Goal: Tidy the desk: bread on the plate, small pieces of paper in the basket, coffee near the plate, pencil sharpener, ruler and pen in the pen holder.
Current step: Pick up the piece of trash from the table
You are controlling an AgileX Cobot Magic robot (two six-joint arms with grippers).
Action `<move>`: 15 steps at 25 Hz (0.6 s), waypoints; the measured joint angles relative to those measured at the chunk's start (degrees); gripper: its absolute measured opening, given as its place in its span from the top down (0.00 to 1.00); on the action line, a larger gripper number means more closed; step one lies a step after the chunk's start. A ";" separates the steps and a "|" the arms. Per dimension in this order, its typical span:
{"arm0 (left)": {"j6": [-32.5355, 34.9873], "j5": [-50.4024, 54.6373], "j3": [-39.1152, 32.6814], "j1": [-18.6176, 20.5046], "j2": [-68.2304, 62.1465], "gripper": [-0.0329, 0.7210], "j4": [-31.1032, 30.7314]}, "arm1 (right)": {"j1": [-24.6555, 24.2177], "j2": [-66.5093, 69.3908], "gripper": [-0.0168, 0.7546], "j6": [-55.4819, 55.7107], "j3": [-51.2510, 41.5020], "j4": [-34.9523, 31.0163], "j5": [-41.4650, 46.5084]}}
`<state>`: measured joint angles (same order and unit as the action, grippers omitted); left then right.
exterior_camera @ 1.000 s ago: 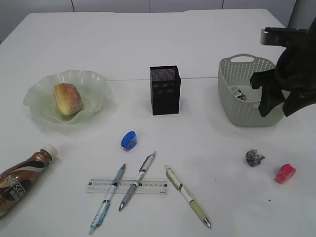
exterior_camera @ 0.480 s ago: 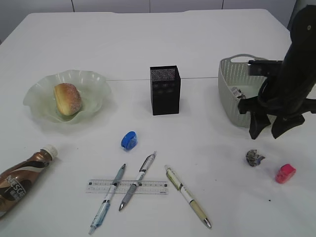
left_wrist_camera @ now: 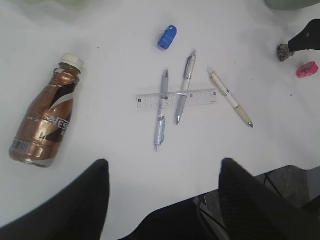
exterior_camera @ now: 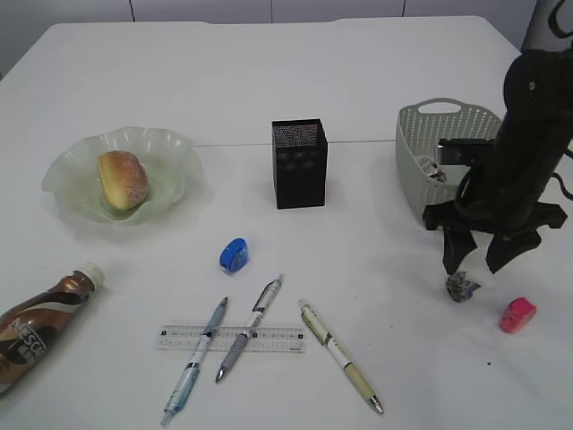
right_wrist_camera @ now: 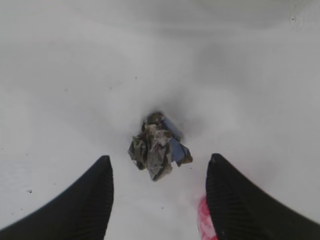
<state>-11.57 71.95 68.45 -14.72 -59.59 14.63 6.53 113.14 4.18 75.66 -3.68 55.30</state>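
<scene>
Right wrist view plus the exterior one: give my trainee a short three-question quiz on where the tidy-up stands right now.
1. True or false: the right gripper is shut on the crumpled paper.
2. Which item already sits on the plate? A) coffee B) bread C) ruler
3. How many pens lie across the ruler?

Key
1. False: the jaws stand open either side of it, and it lies on the desk.
2. B, the bread.
3. Two.

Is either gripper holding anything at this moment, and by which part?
Nothing is held. The right gripper is open over the crumpled paper, fingers apart from it; the left gripper is open and empty.
</scene>
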 joint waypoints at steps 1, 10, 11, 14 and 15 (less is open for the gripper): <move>0.00 0.00 0.00 0.00 0.00 0.30 0.00 | 0.00 0.41 0.37 0.00 0.00 0.00 -0.11; 0.00 0.00 0.00 0.00 0.00 0.30 0.00 | 0.02 3.01 0.37 -0.09 0.00 -1.32 -0.86; 0.00 0.00 0.00 0.00 0.00 0.30 0.00 | 0.13 3.01 0.37 -0.09 0.00 -1.32 -1.07; 0.00 0.00 0.00 0.00 0.00 0.30 0.00 | 0.25 3.01 0.37 -0.09 0.00 -1.46 -1.45; 0.00 0.00 0.00 0.00 0.00 0.30 0.00 | 0.25 3.01 0.37 -0.09 0.00 -1.46 -1.53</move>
<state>-11.57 71.95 68.45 -14.72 -59.59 14.63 6.78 116.15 4.09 75.66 -5.14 53.77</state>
